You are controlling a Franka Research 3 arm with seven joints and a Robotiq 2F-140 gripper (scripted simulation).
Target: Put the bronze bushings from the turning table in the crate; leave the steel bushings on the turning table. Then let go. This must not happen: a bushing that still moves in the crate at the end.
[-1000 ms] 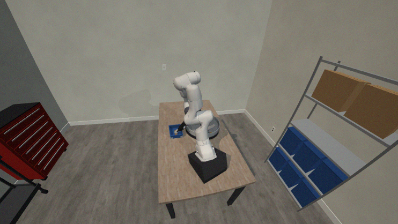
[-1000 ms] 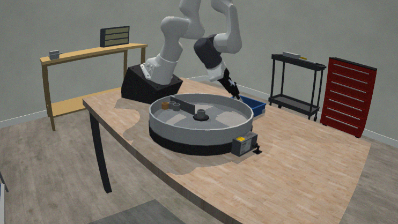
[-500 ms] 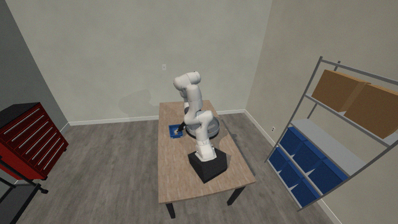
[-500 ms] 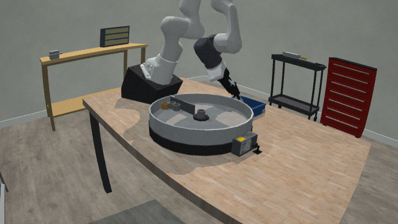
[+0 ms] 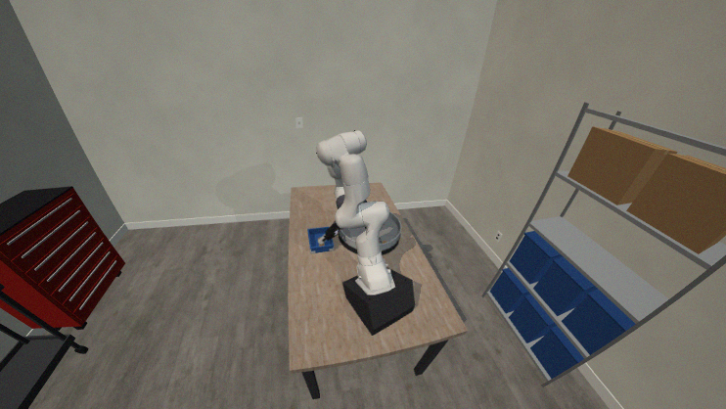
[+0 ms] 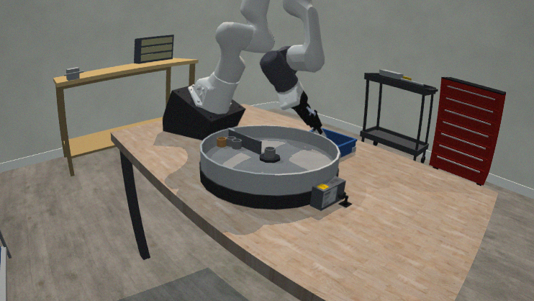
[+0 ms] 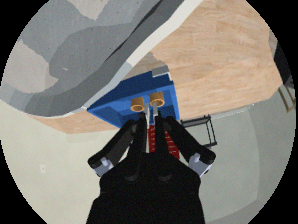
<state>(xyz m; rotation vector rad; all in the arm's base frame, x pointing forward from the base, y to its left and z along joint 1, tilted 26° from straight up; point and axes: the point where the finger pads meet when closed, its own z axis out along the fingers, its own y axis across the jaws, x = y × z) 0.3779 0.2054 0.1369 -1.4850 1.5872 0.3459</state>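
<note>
The grey turning table point(image 6: 261, 176) point(image 5: 392, 237) point(image 7: 100, 63) stands mid-table. One bronze bushing point(image 6: 221, 141) stands on it at the far left by the rim, with two steel bushings point(image 6: 230, 140) point(image 6: 237, 143) beside it. The blue crate point(image 6: 343, 142) point(image 5: 310, 240) point(image 7: 109, 108) lies beside the turning table. Two bronze bushings point(image 7: 137, 103) point(image 7: 158, 100) lie side by side in the crate. My gripper point(image 7: 151, 108) point(image 6: 319, 130) point(image 5: 327, 234) hangs tilted over the crate, just short of those two bushings. Its fingers are nearly together, and I see nothing between them.
A grey divider wall point(image 6: 246, 140) and a centre hub point(image 6: 269, 153) stand on the turning table. A small grey control box point(image 6: 327, 192) sits at its near side. The arm's black base point(image 6: 194, 115) is on the table behind it. A red tool chest point(image 6: 467, 127) and a black cart point(image 6: 396, 108) stand off the table.
</note>
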